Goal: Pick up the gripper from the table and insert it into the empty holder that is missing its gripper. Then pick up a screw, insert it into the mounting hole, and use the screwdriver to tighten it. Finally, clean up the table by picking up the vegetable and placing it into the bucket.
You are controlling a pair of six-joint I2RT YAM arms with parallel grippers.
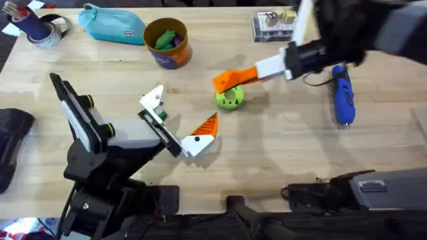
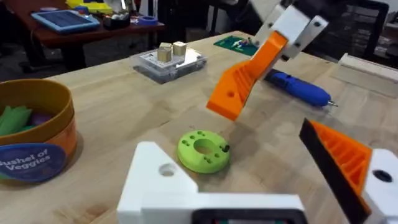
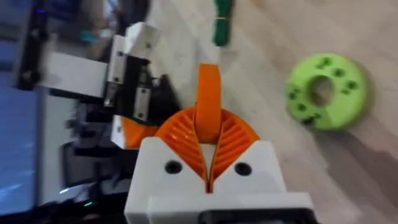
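Overhead, the right gripper [image 1: 283, 67] carries the smooth orange wedge-shaped gripper [image 1: 235, 78] above the green ring-shaped screw holder, so insertion is the step in hand. From the left wrist, the bare white angular holder [image 2: 163, 180] lies below. From the right wrist, its ribbed orange fingers [image 3: 180, 140] clamp the wedge; it must next align with the holder.

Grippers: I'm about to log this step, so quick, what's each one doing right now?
Left gripper: open, holding nothing.
Right gripper: shut on the gripper, the smooth orange finger.
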